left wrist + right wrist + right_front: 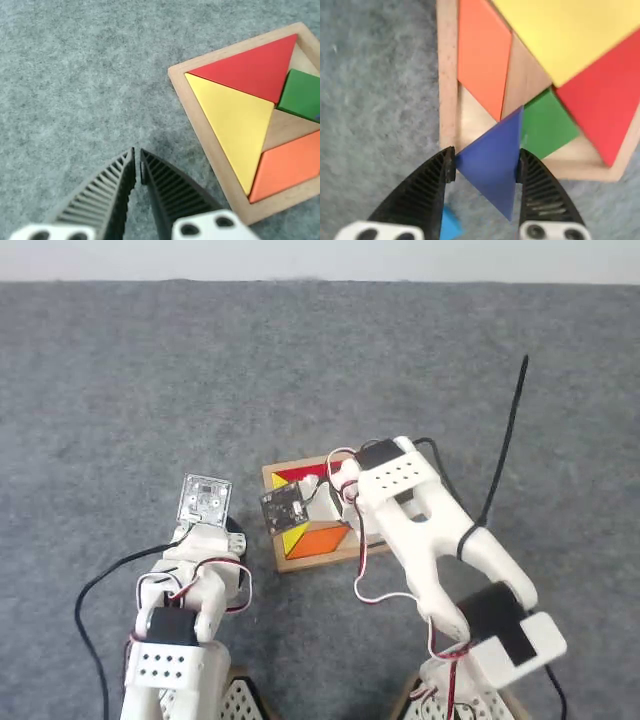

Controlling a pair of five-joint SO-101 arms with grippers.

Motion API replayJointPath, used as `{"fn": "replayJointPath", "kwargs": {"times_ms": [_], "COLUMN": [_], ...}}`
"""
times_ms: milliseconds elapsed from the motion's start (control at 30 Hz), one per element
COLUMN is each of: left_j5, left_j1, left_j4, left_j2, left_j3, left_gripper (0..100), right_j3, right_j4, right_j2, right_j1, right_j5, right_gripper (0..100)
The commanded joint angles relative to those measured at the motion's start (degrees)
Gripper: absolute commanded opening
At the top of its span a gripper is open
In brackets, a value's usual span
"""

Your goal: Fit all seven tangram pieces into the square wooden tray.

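R gripper (485,164) fingers (427,195) grip blue triangle (492,175) at tray (447,75) corner, nr green pc (545,125).

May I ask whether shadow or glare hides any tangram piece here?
High view: even light; the right arm, not shade, covers part of the square wooden tray. Left wrist view: no glare on the red triangle or yellow triangle. Right wrist view: blue triangle in the right gripper, glare-free.

Bright, soft light from overhead, spread evenly across the grey mat (150,370), no glare, no hot spots. Shadows stay faint: a thin dark line hugs the tray (310,561) on the side facing the mat's near edge.
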Motion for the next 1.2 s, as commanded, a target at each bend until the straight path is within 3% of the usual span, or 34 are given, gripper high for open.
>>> {"fn": "replayJointPath", "kwargs": {"times_ms": [0,167,333,1000,1167], "left_j5": [0.4,0.4,0.4,0.4,0.4], "left_j1": [-0.2,-0.2,-0.2,-0.2,-0.2], "left_j4": [0.3,0.3,0.3,0.3,0.3], "left_j2": [-0.8,-0.8,-0.8,-0.8,-0.8], "left_j3": [-0.5,-0.5,-0.5,-0.5,-0.5], "left_gripper": [2,2,2,2,2], "right_j3": [-4.7,-4.8,-4.8,-9.3,-9.4], "right_j4": [0.2,5.8,8.7,8.9,8.9], "right_j2": [0.7,0.9,1.0,4.7,4.3], "right_j1": [1.4,1.4,1.1,-1.0,-1.3], "right_j5": [10.6,24.7,30.4,30.5,27.6], "right_gripper": [8.9,8.9,9.1,16.2,19.8]}}
